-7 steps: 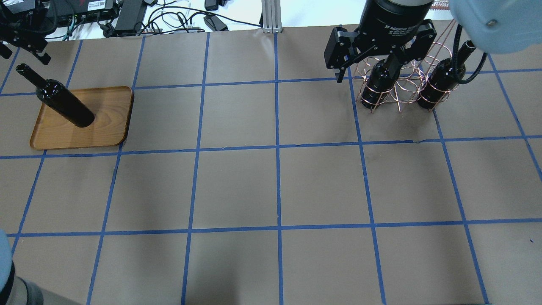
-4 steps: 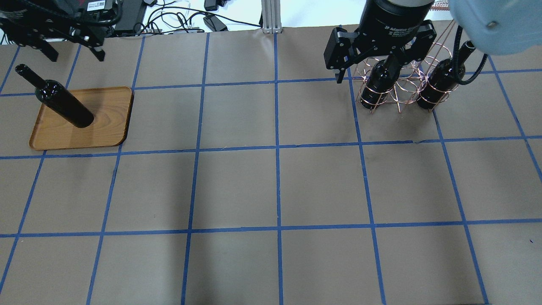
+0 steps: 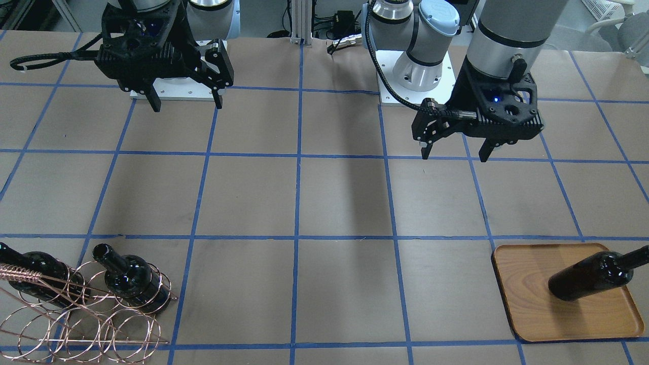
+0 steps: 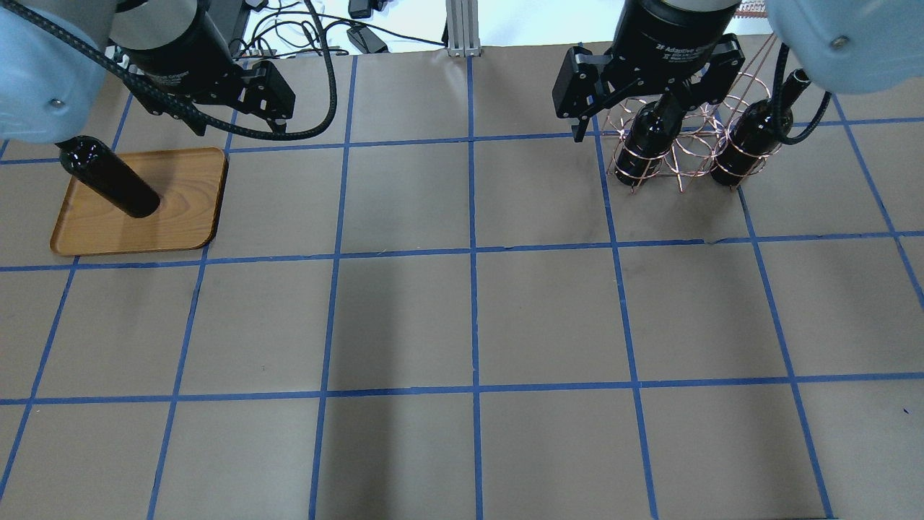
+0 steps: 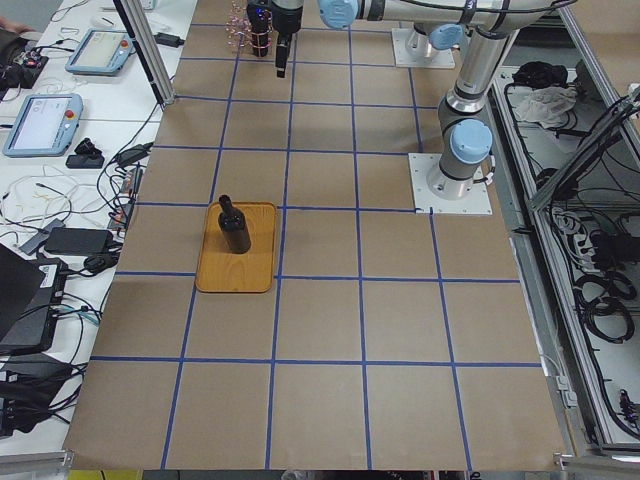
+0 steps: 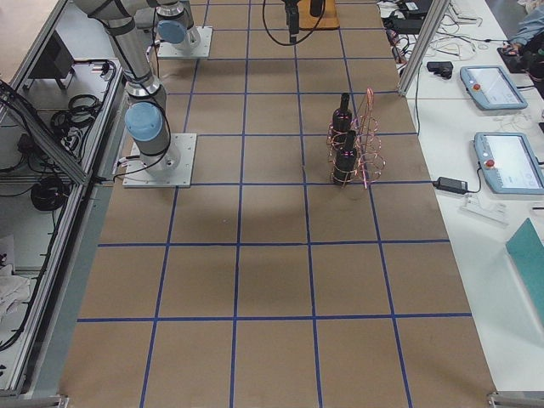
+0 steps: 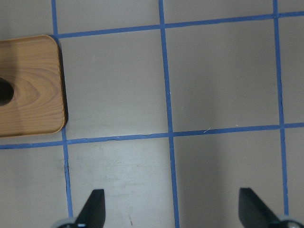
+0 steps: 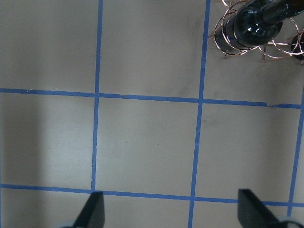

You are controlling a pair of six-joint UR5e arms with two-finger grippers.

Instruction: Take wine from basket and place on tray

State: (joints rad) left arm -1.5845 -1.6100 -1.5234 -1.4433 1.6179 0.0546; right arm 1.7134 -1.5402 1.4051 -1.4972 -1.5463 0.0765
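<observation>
One wine bottle (image 4: 108, 180) stands on the wooden tray (image 4: 180, 224), also seen in the front view (image 3: 588, 276) on the tray (image 3: 527, 304). Two more bottles (image 4: 646, 141) (image 4: 751, 141) stand in the copper wire basket (image 4: 686, 155). My left gripper (image 4: 238, 126) is open and empty, hovering right of the tray; its wrist view shows the tray corner (image 7: 33, 85). My right gripper (image 4: 646, 119) is open and empty, high over the table on the robot's side of the basket (image 3: 76, 329). Its wrist view shows one bottle top (image 8: 256, 23).
The table is brown paper with a blue tape grid (image 4: 473, 253). Cables and boxes (image 4: 303, 29) lie past the far edge, with a metal post (image 4: 462, 29) at mid-back. Both arm bases (image 3: 410, 76) stand on the robot's side.
My left arm has swung in from the upper left to beside the tray, and now covers the tray bottle's neck. The right arm and the bottles have not moved.
</observation>
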